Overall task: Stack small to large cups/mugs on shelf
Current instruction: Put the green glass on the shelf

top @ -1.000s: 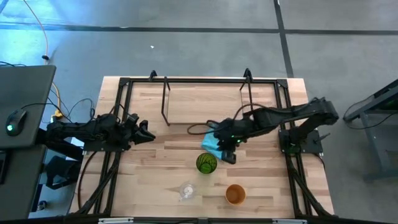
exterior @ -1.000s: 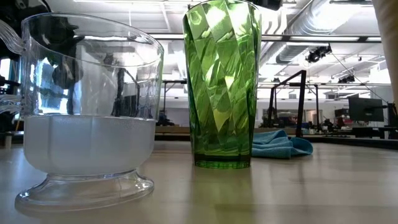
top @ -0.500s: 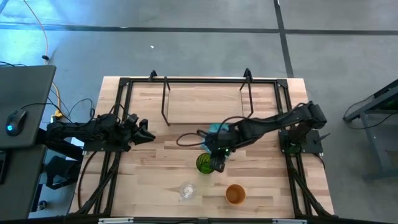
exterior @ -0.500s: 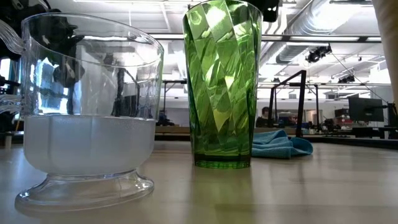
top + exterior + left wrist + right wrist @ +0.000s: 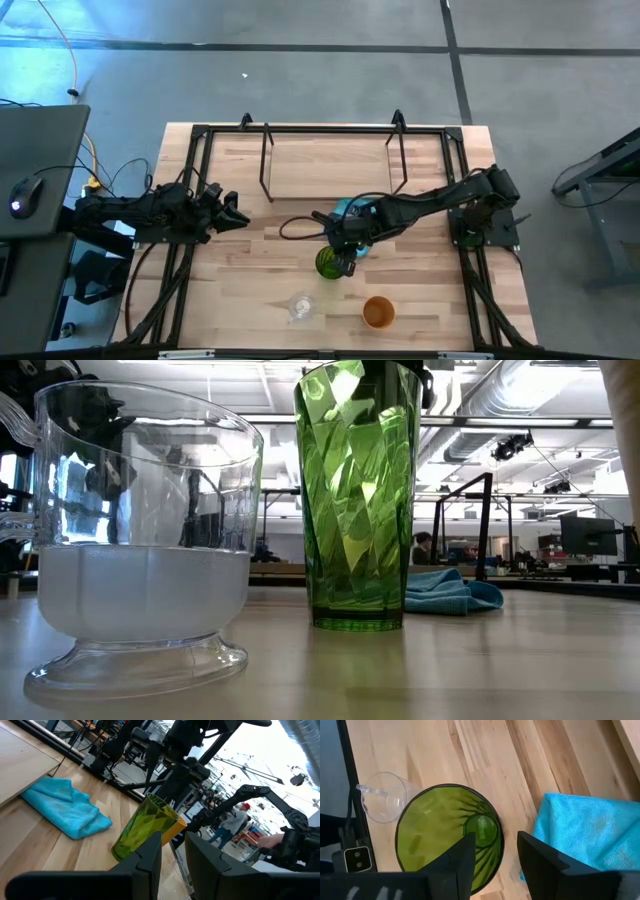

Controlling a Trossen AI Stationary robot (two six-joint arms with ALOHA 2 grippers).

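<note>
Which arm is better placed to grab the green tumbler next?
The right. Its pincer is open directly above the green tumbler, one finger over the mouth and one outside the rim in its wrist view. The left pincer waits near the table's left edge, well away from it.

Green tumbler [image 5: 330,263], upright, translucent, faceted. Clear glass cup [image 5: 300,306] and orange cup [image 5: 378,313], both upright, nearer the front edge than the tumbler. Shelf [image 5: 330,166] behind the tumbler, dark rods, wood base.
</note>
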